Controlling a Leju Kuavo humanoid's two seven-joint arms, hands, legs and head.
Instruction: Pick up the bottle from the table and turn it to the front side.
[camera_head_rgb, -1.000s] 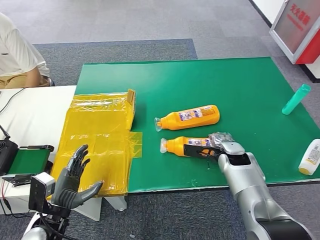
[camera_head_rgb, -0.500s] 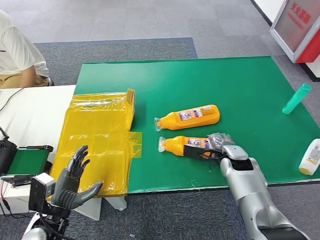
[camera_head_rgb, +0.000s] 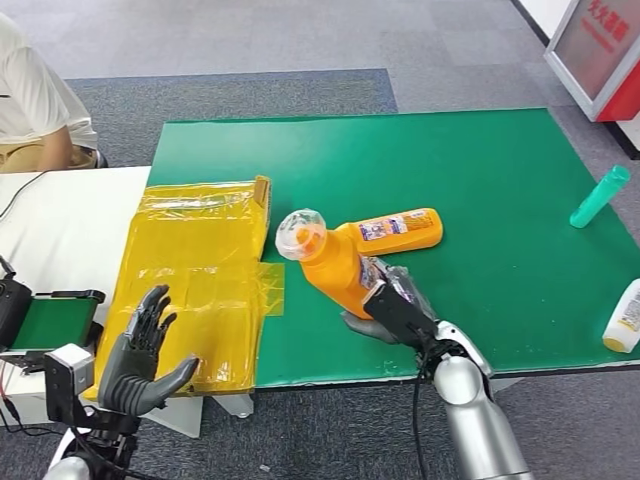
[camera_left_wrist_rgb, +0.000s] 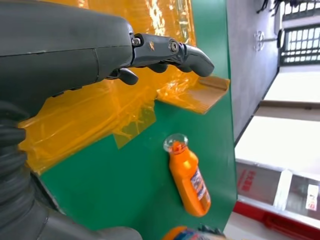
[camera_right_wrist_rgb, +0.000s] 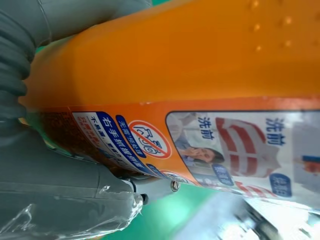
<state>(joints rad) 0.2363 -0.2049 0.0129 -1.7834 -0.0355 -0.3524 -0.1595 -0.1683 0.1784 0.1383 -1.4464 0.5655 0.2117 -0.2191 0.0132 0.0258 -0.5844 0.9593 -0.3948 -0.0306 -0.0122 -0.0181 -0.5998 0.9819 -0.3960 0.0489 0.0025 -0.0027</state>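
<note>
Near the front edge of the green surface (camera_head_rgb: 483, 180), the right robot hand (camera_head_rgb: 392, 305) grips an orange bottle (camera_head_rgb: 332, 262) by its lower body and holds it lifted off the mat, tilted so that its clear cap (camera_head_rgb: 300, 234) points up and to the left. From the right wrist, the bottle's orange side and a printed label (camera_right_wrist_rgb: 211, 145) fill most of the view, with the grey fingers (camera_right_wrist_rgb: 68, 192) pressed along the label's edge.

Just beyond the held one, a second orange bottle (camera_head_rgb: 392, 230) lies flat on its side on the green mat, its neck end hidden behind the raised cap.

At the near left, the left robot hand (camera_head_rgb: 140, 352) hovers empty with its fingers spread, above the near edge of a yellow plastic-wrapped sheet (camera_head_rgb: 204, 270) that lies across the left end of the mat and onto a white table (camera_head_rgb: 68, 235).

Far over on the right, a teal tube (camera_head_rgb: 600, 196) lies on the mat near the edge, and a white bottle (camera_head_rgb: 625, 318) lies nearer, at the right border. A person in a white shirt (camera_head_rgb: 34, 95) sits at the far left.
</note>
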